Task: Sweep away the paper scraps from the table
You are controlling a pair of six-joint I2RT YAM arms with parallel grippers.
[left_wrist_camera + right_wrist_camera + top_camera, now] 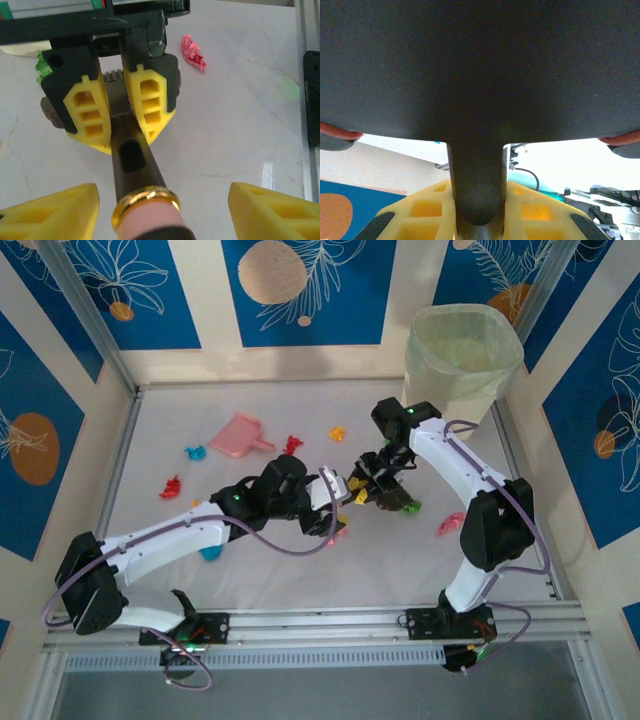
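It looks like a handover of the brush (132, 155) at the frame centre: the right gripper (120, 107) is clenched on its handle, the left gripper (162, 210) is released around the handle end and should close next, and the paper scraps (291, 444) lie unswept across the table (380, 570).

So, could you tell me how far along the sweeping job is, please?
Nothing looks swept: paper scraps lie scattered on the table, the dustpan untouched. In hand: right gripper clamps the brush; left gripper open around its handle. Left: all sweeping.
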